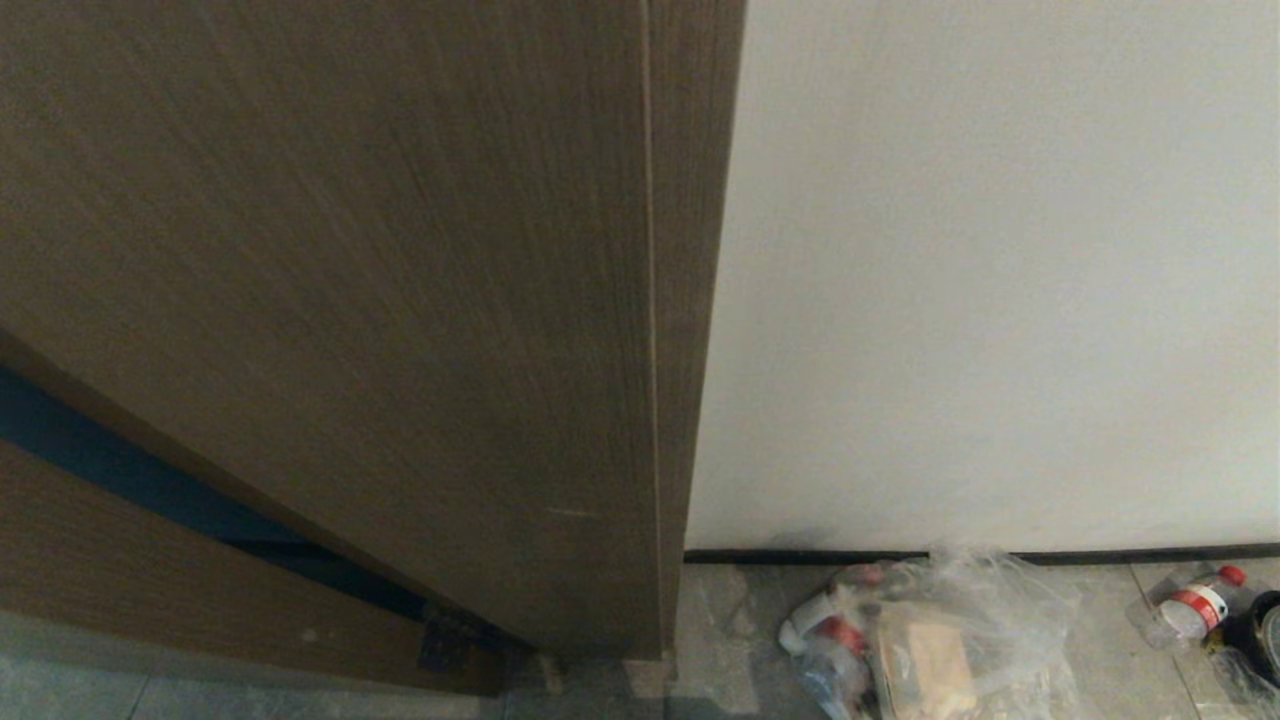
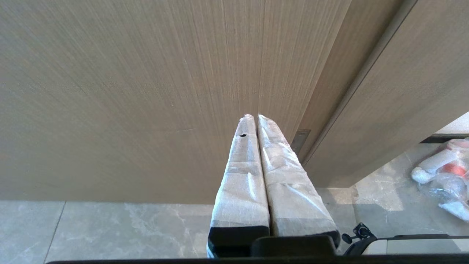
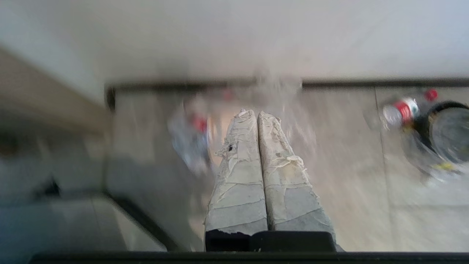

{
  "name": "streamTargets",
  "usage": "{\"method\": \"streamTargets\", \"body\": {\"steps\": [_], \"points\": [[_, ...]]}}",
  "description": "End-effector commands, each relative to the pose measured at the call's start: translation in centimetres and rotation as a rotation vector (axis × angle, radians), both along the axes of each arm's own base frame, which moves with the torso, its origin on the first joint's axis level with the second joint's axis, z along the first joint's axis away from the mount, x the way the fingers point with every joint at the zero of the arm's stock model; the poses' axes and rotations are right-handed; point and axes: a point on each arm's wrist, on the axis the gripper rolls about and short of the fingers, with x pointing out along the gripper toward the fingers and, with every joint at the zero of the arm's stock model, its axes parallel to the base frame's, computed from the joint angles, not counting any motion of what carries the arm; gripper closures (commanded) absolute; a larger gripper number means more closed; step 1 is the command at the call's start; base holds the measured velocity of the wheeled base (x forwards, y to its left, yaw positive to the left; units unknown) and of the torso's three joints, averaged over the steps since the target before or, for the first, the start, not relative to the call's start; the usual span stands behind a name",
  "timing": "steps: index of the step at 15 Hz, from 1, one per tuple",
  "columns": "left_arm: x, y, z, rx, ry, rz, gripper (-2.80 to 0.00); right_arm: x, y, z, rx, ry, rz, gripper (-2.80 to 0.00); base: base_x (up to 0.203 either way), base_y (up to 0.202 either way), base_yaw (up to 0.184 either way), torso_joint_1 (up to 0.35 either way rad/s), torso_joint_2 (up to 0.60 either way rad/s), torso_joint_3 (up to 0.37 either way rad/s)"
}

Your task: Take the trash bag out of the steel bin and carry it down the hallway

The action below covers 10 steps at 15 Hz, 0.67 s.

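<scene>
We are facing a brown wooden door [image 1: 330, 300] that is filling the left half of the head view, with its frame edge running down to the floor. To its right, a white wall [image 1: 1000, 280] is taking up the rest of the upper scene, and a black baseboard [image 1: 1120, 553] is running along its foot. Below both, the floor [image 1: 725, 630] of glossy grey-beige marble-look tiles is showing as a narrow strip. On this floor, close to the baseboard and just right of the door frame, the trash bag [image 1: 940, 640] is lying free, its clear plastic crumpled around mixed rubbish, with a tan flat piece showing through it and a white tube-like item with red parts at its left side. Neither gripper is touching it. At the far right edge, we are seeing a plastic bottle [image 1: 1195, 605] with a red cap and red label lying on the floor, just beside the black rim of a round container [image 1: 1265, 630] that is cut off by the edge of the view. Neither arm is appearing in the head view. In the left wrist view, our left gripper [image 2: 253, 117] is pointing at the door, its wrapped fingers pressed together and holding nothing. In the right wrist view, our right gripper [image 3: 254, 113] is pointing toward the bag, clenched and likewise empty.
</scene>
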Motion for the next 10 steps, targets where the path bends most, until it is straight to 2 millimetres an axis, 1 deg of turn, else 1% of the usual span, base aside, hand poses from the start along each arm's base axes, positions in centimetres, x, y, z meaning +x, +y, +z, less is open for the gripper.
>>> {"method": "streamTargets", "body": {"steps": [1, 3, 10], "points": [[0.01, 0.00, -0.04, 0.000, 0.002, 0.000, 0.00, -0.93, 0.04, -1.01, 0.010, -0.115, 0.023, 0.00, 0.000, 0.000, 0.000, 0.000, 0.00, 0.000], [0.01, 0.00, -0.04, 0.000, 0.002, 0.000, 0.00, -1.32, 0.11, -1.72, 0.006, -0.195, 0.061, 0.00, 0.000, 0.000, 0.000, 0.000, 0.00, 0.000], [0.01, 0.00, -0.04, 0.000, 0.002, 0.000, 0.00, -1.18, 0.12, -1.85, 0.040, -0.200, 0.066, 0.00, 0.000, 0.000, 0.000, 0.000, 0.00, 0.000]]}}
